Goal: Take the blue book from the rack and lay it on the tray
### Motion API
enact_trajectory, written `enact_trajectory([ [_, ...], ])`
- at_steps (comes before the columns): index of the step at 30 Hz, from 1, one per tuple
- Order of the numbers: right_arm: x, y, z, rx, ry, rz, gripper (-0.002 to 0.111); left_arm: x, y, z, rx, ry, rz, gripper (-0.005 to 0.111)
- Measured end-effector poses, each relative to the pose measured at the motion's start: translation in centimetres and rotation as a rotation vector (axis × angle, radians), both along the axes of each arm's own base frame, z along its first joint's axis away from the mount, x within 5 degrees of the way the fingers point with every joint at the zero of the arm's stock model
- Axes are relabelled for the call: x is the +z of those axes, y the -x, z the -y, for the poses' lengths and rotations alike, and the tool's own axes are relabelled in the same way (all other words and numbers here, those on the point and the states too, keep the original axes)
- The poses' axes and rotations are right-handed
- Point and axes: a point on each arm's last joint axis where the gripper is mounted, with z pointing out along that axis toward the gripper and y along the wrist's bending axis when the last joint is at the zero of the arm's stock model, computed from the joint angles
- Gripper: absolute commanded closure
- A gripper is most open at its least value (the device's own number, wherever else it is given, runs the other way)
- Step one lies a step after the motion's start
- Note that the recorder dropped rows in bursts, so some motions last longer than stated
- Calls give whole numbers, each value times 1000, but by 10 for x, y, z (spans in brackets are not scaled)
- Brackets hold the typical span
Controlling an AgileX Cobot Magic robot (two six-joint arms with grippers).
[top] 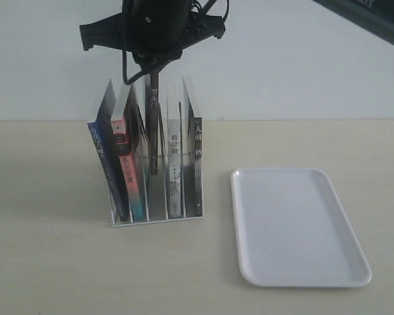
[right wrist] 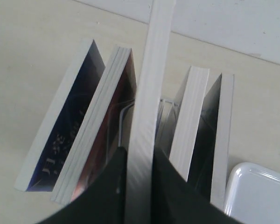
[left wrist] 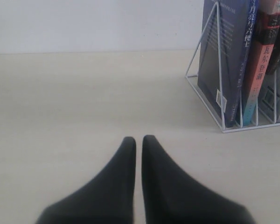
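Right hand (right wrist: 139, 161): clenched on the middle dark-spined book (top: 154, 131), not the blue book (top: 102, 164)
Left hand (left wrist: 138, 144): clenched, empty
My fix: I'd release, regrasp leftmost

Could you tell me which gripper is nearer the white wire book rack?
Right: the right gripper is directly above the rack, clamping a raised dark-spined book; the left gripper sits apart beside it.

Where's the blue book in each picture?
Exterior view: blue book leans at the rack's left end.
Left wrist view: outermost book in the rack.
Right wrist view: outermost book, farthest from the tray.
Shared landmark: the red-spined book beside it.
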Motion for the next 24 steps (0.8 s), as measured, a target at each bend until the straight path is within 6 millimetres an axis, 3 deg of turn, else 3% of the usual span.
enact_trajectory([
  [11,-3,0,0,-5,15,-18,108,0,0,0,0,0,0,103],
  [20,-41,-10,-11,-7,76,-86,108,0,0,0,0,0,0,103],
  [24,-47,-13,-14,-3,75,-86,105,0,0,0,0,0,0,103],
])
